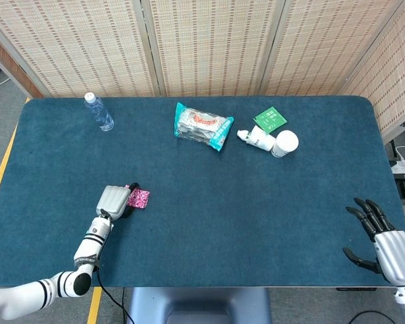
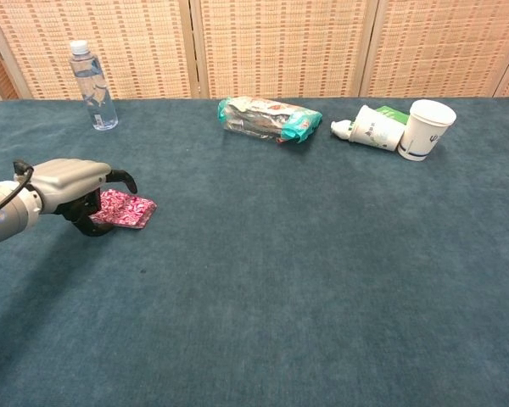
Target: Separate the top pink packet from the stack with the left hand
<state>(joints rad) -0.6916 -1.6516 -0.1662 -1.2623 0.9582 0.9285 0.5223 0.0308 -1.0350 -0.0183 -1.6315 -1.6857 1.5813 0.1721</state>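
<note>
Pink packet stack [image 2: 126, 209] lies flat on the blue table [image 1: 209, 216] at the left hand's [image 2: 76, 182] three o'clock, dark fingers [image 2: 125, 178] curled over its near edge without a confirmed grasp, while the right hand [image 1: 381, 244] rests spread and unloaded at the table's four o'clock corner.

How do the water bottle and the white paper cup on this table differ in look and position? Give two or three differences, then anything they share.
The water bottle is clear plastic with a white cap on; the white paper cup is opaque and open-topped. The bottle is tall and slim, the cup shorter and wider. The bottle stands alone toward the far left; the cup stands far right beside a white tube lying on its side. Both stand upright near the table's back edge.
</note>
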